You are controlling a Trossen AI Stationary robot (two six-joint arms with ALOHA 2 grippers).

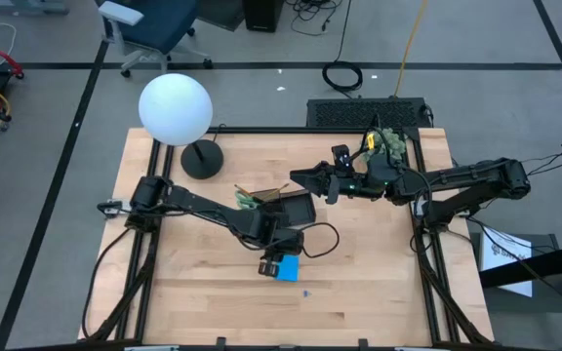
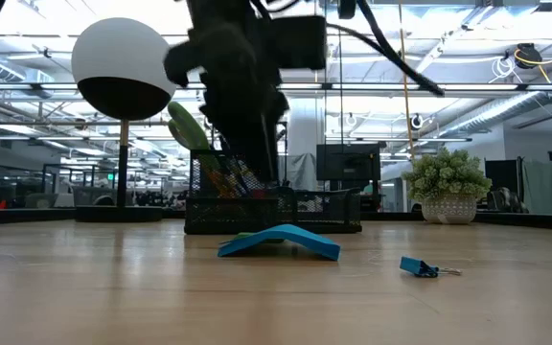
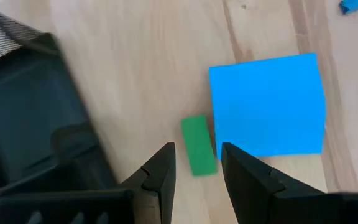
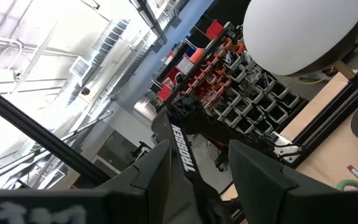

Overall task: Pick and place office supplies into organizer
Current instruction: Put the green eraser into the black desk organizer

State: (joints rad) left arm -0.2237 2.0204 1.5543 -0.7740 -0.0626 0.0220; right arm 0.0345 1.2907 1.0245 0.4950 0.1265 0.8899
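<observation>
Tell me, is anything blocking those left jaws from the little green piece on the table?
Nothing visible does. The left gripper hangs open right over the green piece, bare wood around it. The blue note pad lies just beside the piece, not across it.

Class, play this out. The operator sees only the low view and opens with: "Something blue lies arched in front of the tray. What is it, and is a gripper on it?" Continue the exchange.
Observer: A square blue pad. The left gripper hovers at its edge, open, holding nothing.
Operator: Is anything beside the pad?
Observer: A small green piece lies on the table against the pad's side, in line with the gap between the left fingers.
Operator: Where is the right gripper?
Observer: The right gripper is by the organizer's far edge, angled upward, open and empty.
</observation>
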